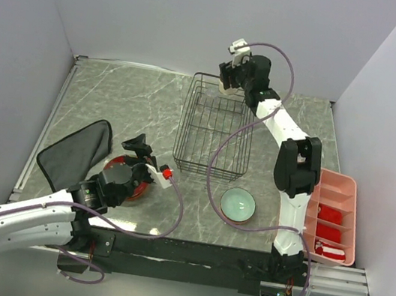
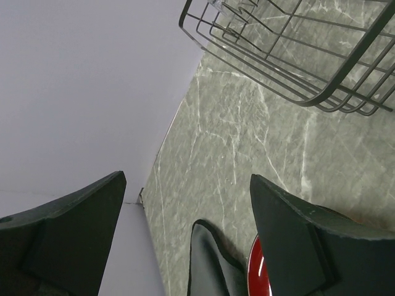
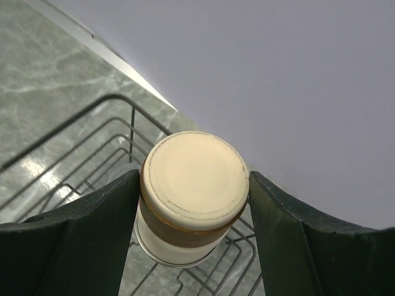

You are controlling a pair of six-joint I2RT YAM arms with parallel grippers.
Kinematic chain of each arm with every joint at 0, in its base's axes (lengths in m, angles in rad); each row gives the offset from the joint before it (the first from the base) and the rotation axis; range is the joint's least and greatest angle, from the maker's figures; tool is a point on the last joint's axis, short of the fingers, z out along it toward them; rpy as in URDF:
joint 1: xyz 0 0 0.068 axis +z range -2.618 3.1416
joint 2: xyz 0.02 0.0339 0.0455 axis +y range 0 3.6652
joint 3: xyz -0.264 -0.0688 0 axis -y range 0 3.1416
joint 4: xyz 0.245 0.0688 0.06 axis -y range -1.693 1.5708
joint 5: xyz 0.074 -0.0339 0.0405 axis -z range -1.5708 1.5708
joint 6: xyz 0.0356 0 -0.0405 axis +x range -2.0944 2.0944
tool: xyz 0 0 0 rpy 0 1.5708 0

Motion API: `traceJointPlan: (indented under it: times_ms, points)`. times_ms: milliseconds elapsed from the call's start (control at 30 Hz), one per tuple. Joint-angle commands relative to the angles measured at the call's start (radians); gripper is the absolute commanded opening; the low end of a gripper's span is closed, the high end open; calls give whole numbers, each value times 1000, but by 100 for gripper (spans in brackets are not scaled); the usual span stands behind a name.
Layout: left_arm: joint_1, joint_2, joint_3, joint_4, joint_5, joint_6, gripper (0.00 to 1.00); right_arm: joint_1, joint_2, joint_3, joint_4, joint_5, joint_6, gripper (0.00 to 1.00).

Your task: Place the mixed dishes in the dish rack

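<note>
A black cloth is seen lying at the left of the grey marbled table. Just beside it, the left gripper is held over a glossy red bowl, which rests on the table and is largely hidden by the wrist in the top view. In the left wrist view its fingers are spread apart with nothing between them, and only a sliver of the bowl's rim is shown below the right-hand finger. The black wire dish rack is placed at the middle of the table, and a clear dish is seen inside it. Above its far end the right gripper is held, and a small tan cup is clamped between both fingers. The cup's cream base is turned toward the wrist camera, and the rack's wires are seen beneath it. A pale mint-green bowl is set upright on the table just in front of the rack's near right corner. At the far right, a pink compartment tray with red items is placed.
</note>
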Motion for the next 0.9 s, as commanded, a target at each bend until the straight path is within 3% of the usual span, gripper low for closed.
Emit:
traceJointPlan:
  times_ms: [0,267,733,867]
  points:
    - [6,8,-3,73,-23,-37,88,-12,15,-11,93,40,-51,50]
    - [6,37,12,70,-19,-54,88,-15,78,53,52,50,-61,50]
    - [6,56,7,93,-20,-57,89,-16,81,-39,73,98,-73,56]
    - [7,42,13,51,-23,-89,89,-16,85,-53,71,141,-65,68]
